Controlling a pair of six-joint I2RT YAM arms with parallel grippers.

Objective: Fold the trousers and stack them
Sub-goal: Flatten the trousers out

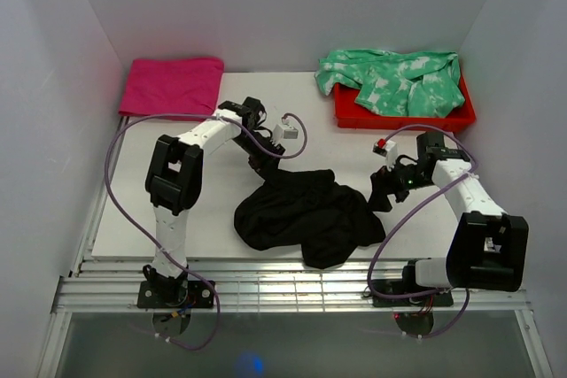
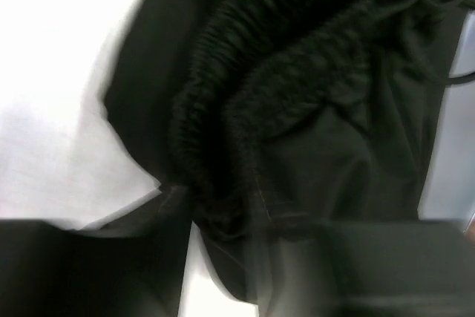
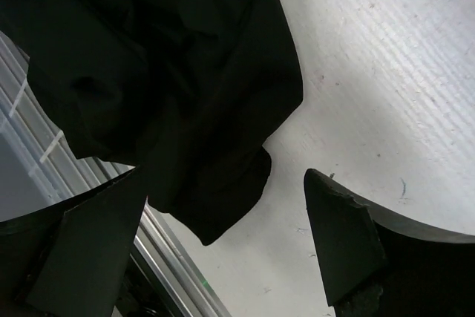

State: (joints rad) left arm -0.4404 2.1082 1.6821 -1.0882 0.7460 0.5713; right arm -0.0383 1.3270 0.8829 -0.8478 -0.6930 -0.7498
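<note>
Seeing right gripper (image 3: pixel 223 198) jaws spread wide, black jogger trousers (image 3: pixel 171 72) between them. Left gripper (image 2: pixel 223 257) is nearly closed.

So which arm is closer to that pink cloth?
Left. The left gripper is at the trousers' far edge, nearer the pink cloth; the right gripper is beyond the trousers' other side.
</note>
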